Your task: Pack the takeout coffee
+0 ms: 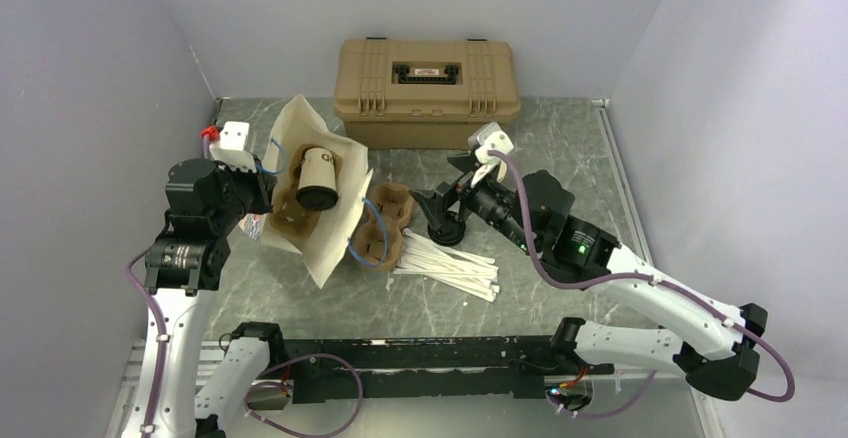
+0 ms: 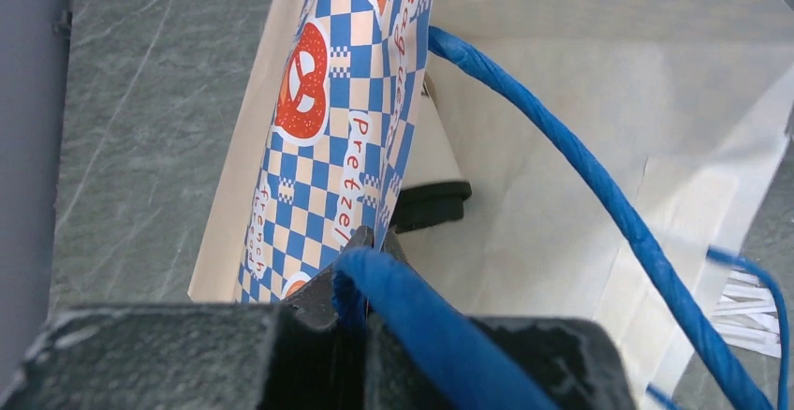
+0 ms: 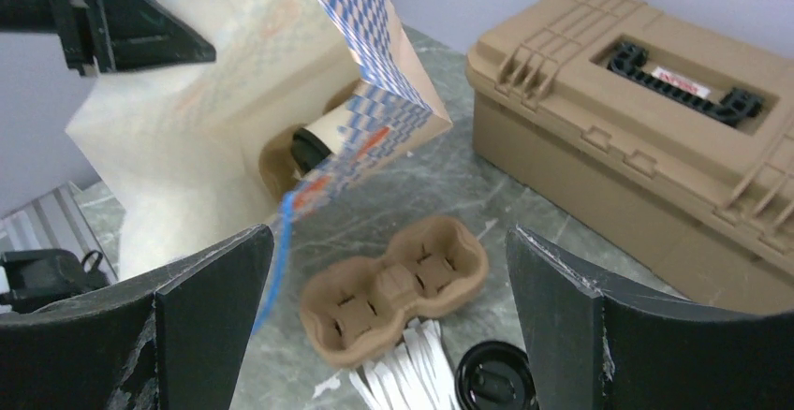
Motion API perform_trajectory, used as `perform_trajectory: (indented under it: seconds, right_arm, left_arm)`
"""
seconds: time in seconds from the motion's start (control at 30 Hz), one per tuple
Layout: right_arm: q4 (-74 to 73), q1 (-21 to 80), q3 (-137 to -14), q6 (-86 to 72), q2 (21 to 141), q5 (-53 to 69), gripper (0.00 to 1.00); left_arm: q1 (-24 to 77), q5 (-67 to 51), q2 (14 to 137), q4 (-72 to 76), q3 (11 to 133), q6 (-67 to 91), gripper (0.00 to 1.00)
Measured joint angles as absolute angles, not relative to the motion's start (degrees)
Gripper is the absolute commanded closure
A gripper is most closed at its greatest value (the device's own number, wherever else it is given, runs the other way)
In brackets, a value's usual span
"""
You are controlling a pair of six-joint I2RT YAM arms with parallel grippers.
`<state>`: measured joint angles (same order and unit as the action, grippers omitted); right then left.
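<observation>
Looking from above, the tan kraft-paper takeout coffee [image 1: 318,178] with black lid lies on its side inside the white paper bag [image 1: 335,238] and likely needs gentle righting. Left wrist: left jaws clamped on the bag's blue rope handle [image 2: 562,148]. Right wrist: right jaws wide apart over the worktop [image 3: 487,185], free to help.

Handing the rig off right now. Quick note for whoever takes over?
Left gripper: shut on the blue cord handle of the white paper bag with blue-check pretzel print, holding its mouth open.
Right gripper: open, empty, near the empty brown pulp cup carrier.
Tan kraft coffee cup with black lid: inside the bag, lying tilted.
Done: cup is bagged.
Left: probably grip the other handle or the cup with the right gripper, then let go and pull both arms back.
</observation>
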<state>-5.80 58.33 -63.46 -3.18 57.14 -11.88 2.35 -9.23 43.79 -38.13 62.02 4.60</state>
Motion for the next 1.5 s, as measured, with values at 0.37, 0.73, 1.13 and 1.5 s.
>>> perform_trajectory:
  seconds: [0.37,0.73,1.13,1.5]
  right_arm:
    - [-9.9,58.3,-54.4,-4.1,49.1,-15.2,0.0]
    - [-11.6,58.3,-57.8,-2.7,51.6,-10.6,0.02]
    - [-11.7,60.3,-78.8,1.1,71.0,2.0,0.07]
    - [-17.3,64.7,-94.9,6.9,93.4,2.5,0.16]
  left_arm:
    - [2.3,-9.2,44.1,-37.5,61.6,2.7,1.0]
    - [2.3,-9.6,45.5,-37.6,61.6,2.6,1.0]
    - [2.3,-10.7,46.3,-39.3,62.7,3.2,1.0]
    - [2.3,-10.9,46.4,-41.2,63.6,3.9,1.0]
